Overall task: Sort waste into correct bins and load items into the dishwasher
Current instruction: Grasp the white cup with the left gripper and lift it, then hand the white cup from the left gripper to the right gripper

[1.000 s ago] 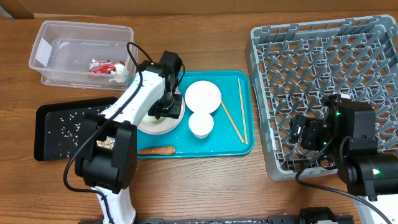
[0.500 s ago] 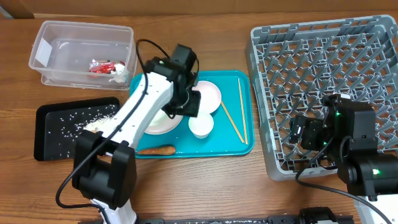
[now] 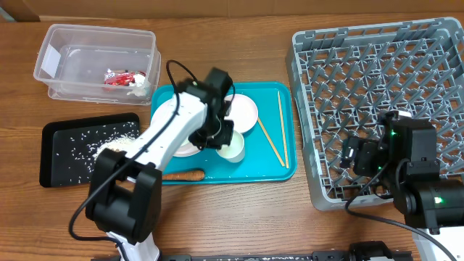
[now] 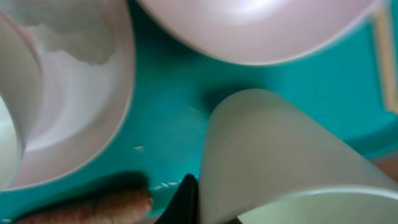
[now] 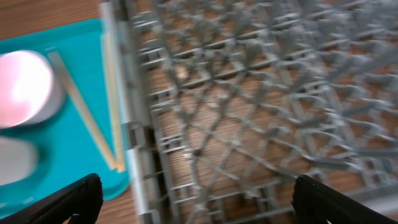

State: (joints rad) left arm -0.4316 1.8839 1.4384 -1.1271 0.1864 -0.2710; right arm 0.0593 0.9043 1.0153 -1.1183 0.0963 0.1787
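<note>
My left gripper (image 3: 223,136) is over the teal tray (image 3: 275,168), shut on the near wall of a small white cup (image 3: 235,151). In the left wrist view the cup (image 4: 280,168) fills the lower right, with one black finger (image 4: 186,199) pressed to its outer wall; the other finger is hidden. The white plate (image 3: 181,145) lies left of the cup and the white bowl (image 3: 245,112) behind it. The chopsticks (image 3: 279,130) and a carrot piece (image 3: 181,175) lie on the tray. My right gripper (image 3: 357,156) hangs open and empty over the grey rack (image 3: 384,72).
The clear tub (image 3: 51,65) at the back left holds the red-and-silver wrapper (image 3: 119,77) and the white tissue (image 3: 138,88). The black tray (image 3: 58,167) at the left holds rice scraps. The rack's wall (image 5: 130,124) stands right beside the teal tray.
My left gripper has moved right from over the plate to the small cup and come against its wall. The right arm has not moved.
</note>
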